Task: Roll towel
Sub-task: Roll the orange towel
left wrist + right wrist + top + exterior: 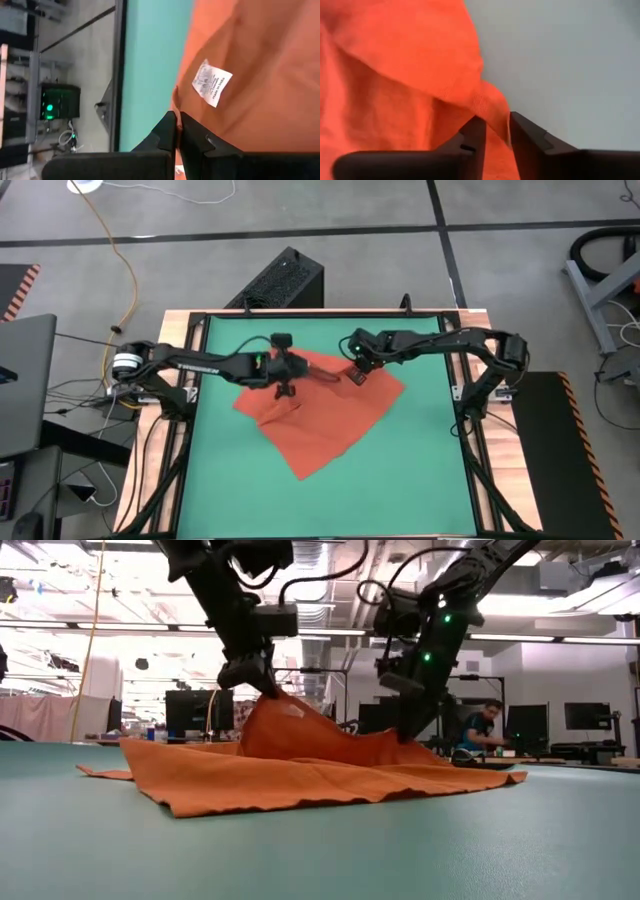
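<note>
Two dark robot arms pinch a soft orange-red cloth towel [325, 415] on a green table mat [420, 480].

The left gripper [177, 125] is clamped tight on a towel edge close to its small white tag [212, 83], lifting the cloth into a peak. The right gripper [496, 131] has its fingers narrowly parted with a fold of towel between them, at the towel's far right part. The rest of the towel lies spread and rumpled across the middle of the mat.
</note>
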Tool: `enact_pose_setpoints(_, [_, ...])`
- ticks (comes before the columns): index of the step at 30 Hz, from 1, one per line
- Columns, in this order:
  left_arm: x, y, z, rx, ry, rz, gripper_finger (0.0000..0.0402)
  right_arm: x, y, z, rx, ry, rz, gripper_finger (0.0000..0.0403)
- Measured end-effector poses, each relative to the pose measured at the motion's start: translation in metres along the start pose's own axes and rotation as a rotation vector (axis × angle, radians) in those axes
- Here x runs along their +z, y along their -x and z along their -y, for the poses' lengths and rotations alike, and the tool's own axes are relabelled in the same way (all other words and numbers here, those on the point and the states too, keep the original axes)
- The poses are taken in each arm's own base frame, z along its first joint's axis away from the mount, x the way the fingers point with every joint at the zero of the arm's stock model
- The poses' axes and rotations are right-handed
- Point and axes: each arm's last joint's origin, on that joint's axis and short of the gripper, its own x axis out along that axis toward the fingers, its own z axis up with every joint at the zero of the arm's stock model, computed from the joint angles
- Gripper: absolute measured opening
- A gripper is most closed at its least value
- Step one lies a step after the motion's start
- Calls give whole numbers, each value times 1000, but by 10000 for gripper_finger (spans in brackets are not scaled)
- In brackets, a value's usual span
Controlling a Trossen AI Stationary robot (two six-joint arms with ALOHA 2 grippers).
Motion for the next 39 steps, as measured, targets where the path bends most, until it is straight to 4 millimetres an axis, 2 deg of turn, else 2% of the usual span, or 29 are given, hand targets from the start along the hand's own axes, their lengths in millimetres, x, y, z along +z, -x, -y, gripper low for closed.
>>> enact_pose_setpoints(3, [-8,-10,-14,23,8,-42,0,0,16,-3,-2,6,39,148])
enact_pose_setpoints(7, [-21,-22,-31,33,25,-103,0,-12,34,-5,-15,-17,-12,179])
enact_pose_setpoints(10, [-29,-29,-40,4,47,-127,0,-36,39,-7,-43,-58,-51,191])
enact_pose_setpoints(14, [-35,-34,-46,-46,73,-127,0,-72,35,-5,-61,-129,-107,196])
enact_pose_setpoints(18, [-35,-36,-48,-77,85,-100,0,-91,30,2,-72,-208,-116,196])
enact_pose_setpoints(23, [-35,-36,-48,-79,73,-95,0,-99,24,5,-86,-204,-106,196])
enact_pose_setpoints(33, [-39,-35,-46,-93,54,-133,0,-104,-1,14,-190,-223,-222,196])
enact_pose_setpoints(39, [-40,-35,-45,-91,43,-151,0,-104,-7,15,-193,-230,-243,195])
